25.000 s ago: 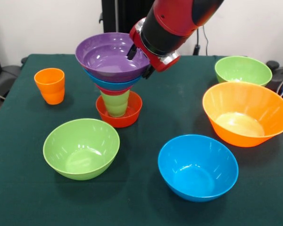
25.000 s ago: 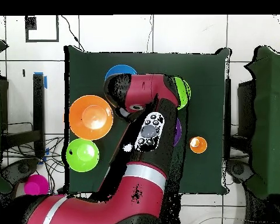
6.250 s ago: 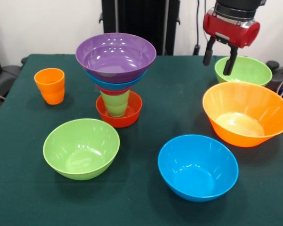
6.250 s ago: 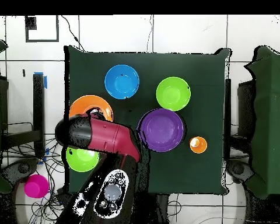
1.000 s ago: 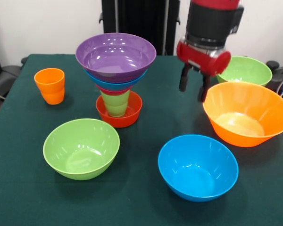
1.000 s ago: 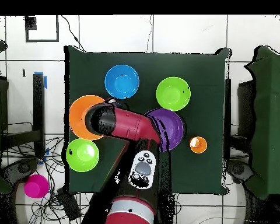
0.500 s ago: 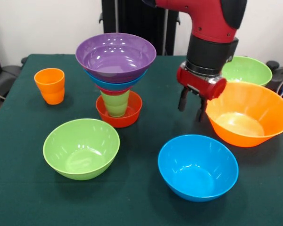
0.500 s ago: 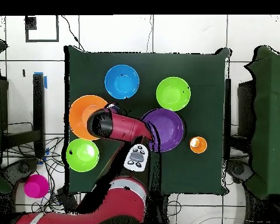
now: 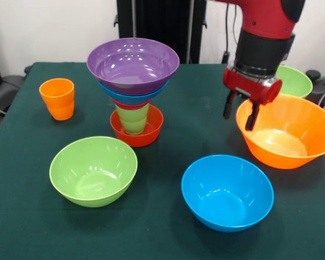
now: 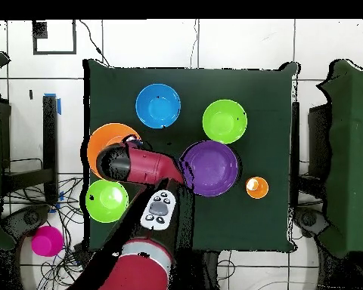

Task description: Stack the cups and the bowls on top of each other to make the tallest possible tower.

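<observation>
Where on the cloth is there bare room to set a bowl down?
Bare patches: between the tower and the large orange bowl, and the near edge beside the blue bowl. Crowded: around the open hand straddling the orange bowl's rim.

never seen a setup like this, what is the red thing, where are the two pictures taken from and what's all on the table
The red thing is a robot arm. At its end is a gripper whose jaws stand open and hold nothing; they straddle the rim of the large orange bowl. One picture is taken from across the table, facing the robot. The other looks straight down from above, where the arm covers part of that orange bowl.

On the green cloth stands the tower: a red-orange bowl at the bottom, a light green cup in it, then a reddish, a blue and a purple bowl. Loose around it are an orange cup, a blue bowl and two lime green bowls.
</observation>
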Tool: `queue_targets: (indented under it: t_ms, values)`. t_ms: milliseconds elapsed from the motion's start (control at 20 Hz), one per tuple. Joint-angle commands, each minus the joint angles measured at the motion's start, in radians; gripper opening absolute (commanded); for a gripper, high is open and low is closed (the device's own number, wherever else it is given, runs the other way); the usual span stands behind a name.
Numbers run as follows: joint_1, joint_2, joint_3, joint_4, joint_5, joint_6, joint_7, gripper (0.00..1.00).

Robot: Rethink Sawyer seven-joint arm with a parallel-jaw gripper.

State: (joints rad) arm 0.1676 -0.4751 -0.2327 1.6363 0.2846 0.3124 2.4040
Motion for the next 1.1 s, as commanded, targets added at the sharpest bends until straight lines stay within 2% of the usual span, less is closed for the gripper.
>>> queue_targets:
  t_ms: [50, 250, 350, 500, 650, 900, 1100]
  values:
    - [0.043, -0.076, -0.033, -0.069, -0.024, 0.289, 0.104, 1.00]
    - [0.057, -0.092, -0.122, -0.152, -0.091, 0.408, 0.045, 1.00]
    - [0.051, -0.092, -0.136, -0.177, -0.113, 0.424, 0.020, 1.00]
    - [0.036, -0.091, -0.138, -0.186, -0.145, 0.395, -0.007, 1.00]
    - [0.022, -0.098, -0.122, -0.167, -0.149, 0.374, -0.009, 1.00]
    - [-0.013, -0.107, -0.039, -0.095, -0.112, 0.310, -0.006, 1.00]
    - [-0.022, -0.112, -0.014, -0.066, -0.095, 0.287, 0.010, 1.00]
